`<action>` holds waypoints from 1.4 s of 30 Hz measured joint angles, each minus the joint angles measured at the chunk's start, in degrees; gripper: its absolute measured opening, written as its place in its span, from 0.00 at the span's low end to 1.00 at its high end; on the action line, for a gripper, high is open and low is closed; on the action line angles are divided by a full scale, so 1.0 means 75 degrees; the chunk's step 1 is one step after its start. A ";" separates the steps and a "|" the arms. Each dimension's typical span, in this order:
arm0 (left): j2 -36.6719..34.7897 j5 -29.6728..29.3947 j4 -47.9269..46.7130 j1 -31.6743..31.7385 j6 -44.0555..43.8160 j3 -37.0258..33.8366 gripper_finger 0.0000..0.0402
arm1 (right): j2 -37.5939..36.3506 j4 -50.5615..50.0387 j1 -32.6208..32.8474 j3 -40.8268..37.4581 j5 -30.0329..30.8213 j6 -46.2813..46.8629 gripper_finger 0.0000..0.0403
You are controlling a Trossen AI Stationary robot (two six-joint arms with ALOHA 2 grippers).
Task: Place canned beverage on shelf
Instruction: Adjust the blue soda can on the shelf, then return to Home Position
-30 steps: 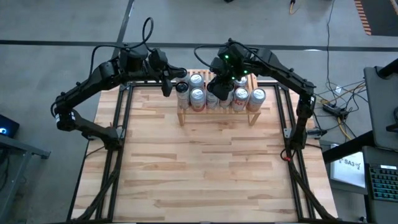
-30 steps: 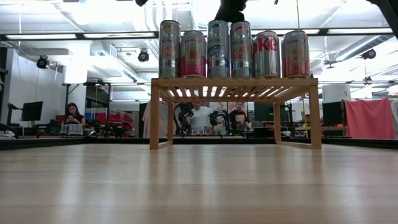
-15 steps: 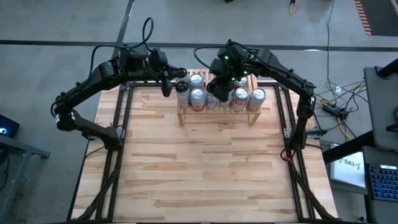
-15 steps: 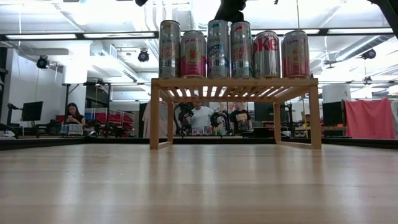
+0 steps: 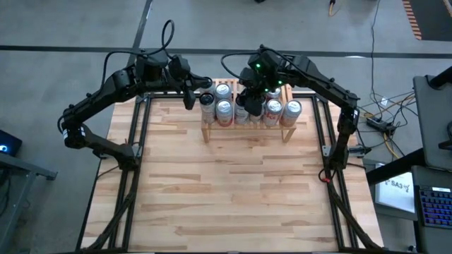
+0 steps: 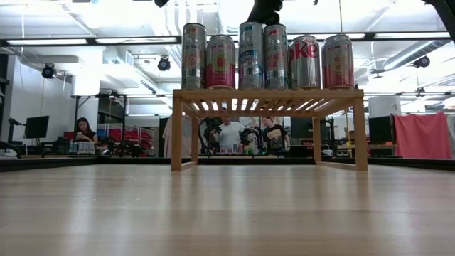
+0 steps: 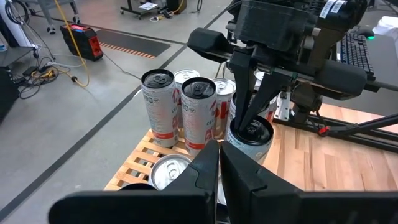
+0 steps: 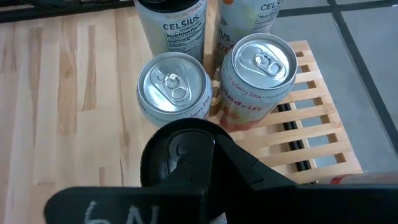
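Counter [image 5: 233, 190] is bare over most of its top; all the action sits at 12 o'clock on it. Shelf [image 5: 247, 132] stands there, slatted, w/ cans [image 5: 224, 108] packed across it: low view shows six upright in a row on top.

Right tool [image 5: 244, 99] hangs over the shelf's middle, fingers pinched together, tips resting at the top of a black-lidded can [image 7: 249, 138] (left wrist view shows the fingers coming down onto that dark lid). No real grip around the can's body that I can see; it looks like a press or nudge on the lid, not a carry. Can stands on the slats, touching its neighbours.

Left tool [image 5: 189, 97] waits at the shelf's 9 o'clock end, also pinched closed, holding nothing.

Vs a sec ago: almost no change. Arms, shelf and cans sit where they were; only a slight shift of the people in the room behind (low view).

Meaning for the task: the can looks placed already, so I judge this the tail end: settle it, lift off.
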 joint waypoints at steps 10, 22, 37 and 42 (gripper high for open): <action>-0.0006 -0.0004 -0.0001 0.0000 -0.0003 0.0000 0.00 | -0.0432 0.0055 0.0000 -0.0012 0.0079 0.0213 0.02; -0.0006 -0.0004 0.0269 0.0000 0.0207 -0.0003 0.00 | -0.0866 -0.0669 -0.0038 -0.0006 0.0487 0.0969 0.02; -0.0003 0.0002 0.0214 -0.0012 0.0099 0.0073 0.00 | -0.0934 -0.0759 -0.0217 -0.0079 0.1467 0.0646 0.02; -0.0029 0.0002 0.0270 -0.0012 0.0239 0.0265 0.00 | -0.0938 -0.0475 -0.0656 -0.0082 0.1483 0.0551 0.02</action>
